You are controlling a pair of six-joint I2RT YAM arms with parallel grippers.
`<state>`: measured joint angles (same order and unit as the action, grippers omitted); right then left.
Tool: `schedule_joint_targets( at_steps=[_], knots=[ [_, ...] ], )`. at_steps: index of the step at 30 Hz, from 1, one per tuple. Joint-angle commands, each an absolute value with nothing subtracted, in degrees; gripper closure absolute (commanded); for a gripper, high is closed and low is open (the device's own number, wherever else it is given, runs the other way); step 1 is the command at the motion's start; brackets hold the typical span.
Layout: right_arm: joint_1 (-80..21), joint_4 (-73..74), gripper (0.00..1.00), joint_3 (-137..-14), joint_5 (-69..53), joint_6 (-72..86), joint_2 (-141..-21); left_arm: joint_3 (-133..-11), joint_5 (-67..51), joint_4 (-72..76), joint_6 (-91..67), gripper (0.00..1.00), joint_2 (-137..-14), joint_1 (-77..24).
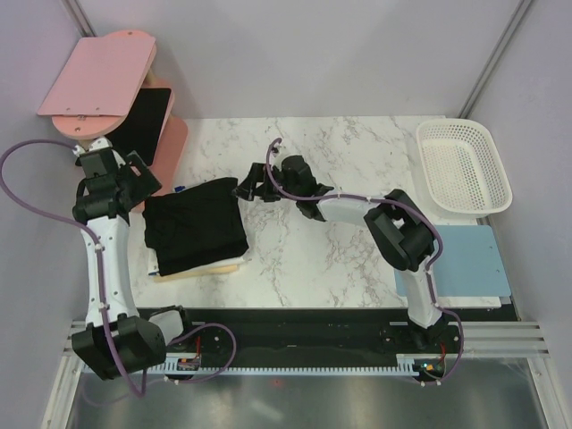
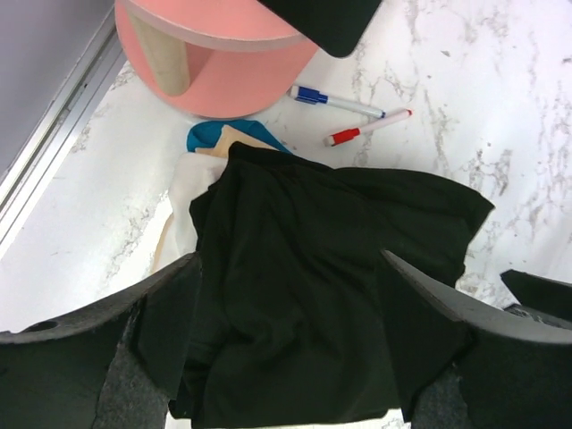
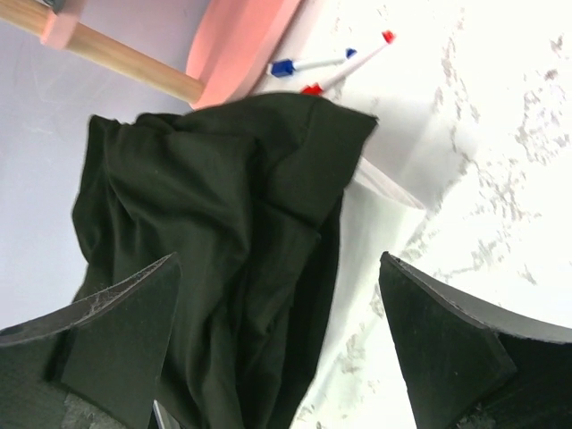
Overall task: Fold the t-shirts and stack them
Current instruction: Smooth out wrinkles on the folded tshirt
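A folded black t-shirt lies rumpled on top of a stack of pale folded cloth at the table's left side. My left gripper hovers over the shirt's far left corner. In the left wrist view this gripper is open, with the black t-shirt spread below both fingers and not gripped. My right gripper hangs at the shirt's far right corner. The right wrist view shows that gripper open too, above the right edge of the black t-shirt, nothing pinched. No chest print shows.
A pink shelf stand with a black board leaning on it stands just behind the stack. A blue marker and a red marker lie beside its base. A white basket sits far right, a light blue mat near right.
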<state>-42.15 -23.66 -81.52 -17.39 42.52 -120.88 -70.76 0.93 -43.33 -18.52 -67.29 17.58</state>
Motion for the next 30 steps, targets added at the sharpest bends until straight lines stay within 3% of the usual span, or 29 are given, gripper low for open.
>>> schedule_joint_targets(
  at_steps=[1, 6, 8, 10, 18, 30],
  knots=[
    [-42.27, -26.45, 0.02, -78.23, -16.35, 41.31, -117.07, -68.82, -2.11, -42.36, -17.05, 0.15, -63.02, 16.96],
    [-42.28, -26.72, 0.02, -76.29, -16.00, 41.22, -115.76, -67.15, -8.23, -41.93, -17.58, 0.21, -61.09, 16.52],
    [-42.10, -26.72, 0.02, -75.32, -15.73, 41.13, -115.23, -64.88, -12.37, -39.56, -18.01, 0.48, -60.38, 16.35],
    [-42.10, -26.72, 0.02, -74.54, -15.38, 40.96, -114.52, -62.50, -20.63, -36.75, -19.33, 0.98, -59.25, 16.09],
    [-40.52, -26.37, 0.02, -72.25, -15.38, 40.52, -113.20, -50.29, -51.11, -15.00, -30.90, 0.98, -61.96, 13.72],
    [-36.92, -28.04, 0.02, -67.94, -16.96, 41.57, -112.68, -27.87, -59.86, 25.13, -57.91, 0.98, -70.82, 13.54]
  ],
)
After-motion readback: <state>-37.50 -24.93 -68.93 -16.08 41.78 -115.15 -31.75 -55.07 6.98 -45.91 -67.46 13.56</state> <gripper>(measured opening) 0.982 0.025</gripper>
